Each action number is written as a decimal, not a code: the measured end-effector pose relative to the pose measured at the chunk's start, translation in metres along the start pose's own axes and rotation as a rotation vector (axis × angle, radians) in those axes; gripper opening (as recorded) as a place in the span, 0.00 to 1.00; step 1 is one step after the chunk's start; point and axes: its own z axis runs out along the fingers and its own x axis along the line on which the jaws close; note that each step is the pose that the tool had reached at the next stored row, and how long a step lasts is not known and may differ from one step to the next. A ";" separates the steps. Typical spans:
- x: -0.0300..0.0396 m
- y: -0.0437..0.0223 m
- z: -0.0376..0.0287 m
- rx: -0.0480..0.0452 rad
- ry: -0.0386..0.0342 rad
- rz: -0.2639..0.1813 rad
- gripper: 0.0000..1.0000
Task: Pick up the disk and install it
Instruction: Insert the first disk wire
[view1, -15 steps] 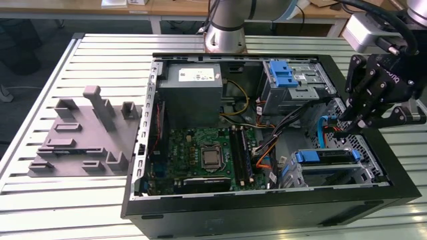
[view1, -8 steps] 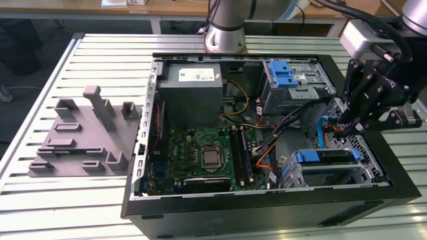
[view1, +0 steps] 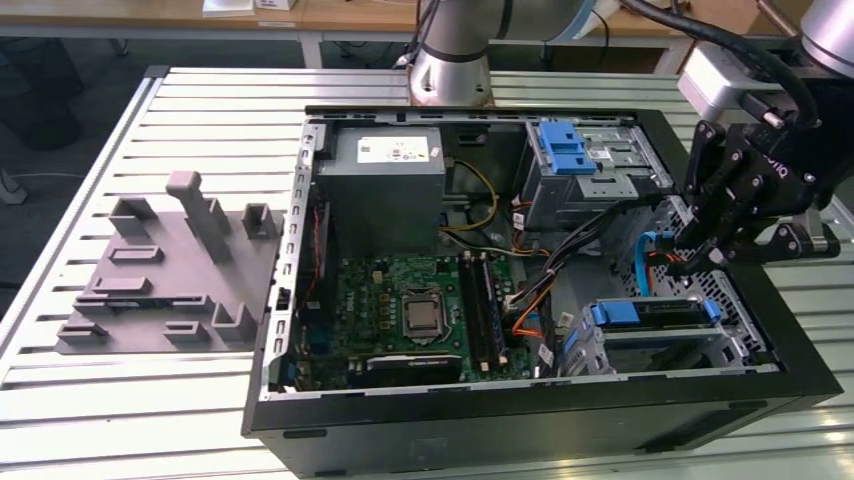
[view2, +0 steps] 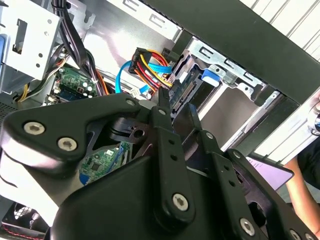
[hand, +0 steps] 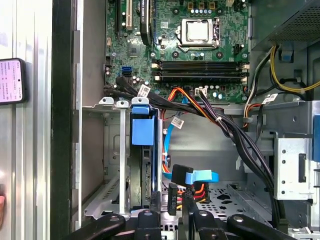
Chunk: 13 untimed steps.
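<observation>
Lay on its side on the slatted table (view1: 80, 400), the computer case (view1: 534, 425), side panel off. Probably so arranged to let the arm reach the bays straight from above.

Stood on edge in the drive bay (view1: 741, 335) at the corner of the case nearest the exterior view's right, the disk (view1: 661, 313), blue bracket tab uppermost. Seen edge-on in the first wrist view (hand: 141, 131), between the bay's metal rails; seen in the second wrist view (view2: 187, 95) with its connector end turned to the loose cables. Looked seated in its slot, judging by how squarely it sat between the rails. Probably set that way round so that the plugs could meet it without a twist.

Hung close by, unplugged as far as could be seen, a blue data cable (view1: 647, 255) and a bundle of red, yellow and black power leads (view2: 147, 65).

Reached in from the exterior view's right, the arm, wrist bent down, with the gripper (view1: 694, 262) just above the bay and beside the cables, close to the disk's connector end. Stood part open, the jaws; could not tell whether anything was held.

Sat well apart, across the case: the motherboard (view1: 414, 300) and the grey power supply (view1: 380, 190).
</observation>
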 end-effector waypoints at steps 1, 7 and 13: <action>0.0000 0.0000 0.0003 0.0000 -0.0002 0.000 0.31; 0.0000 0.0000 0.0048 0.0000 0.0000 0.000 0.31; -0.0001 -0.0001 0.0088 0.0000 0.0000 0.000 0.31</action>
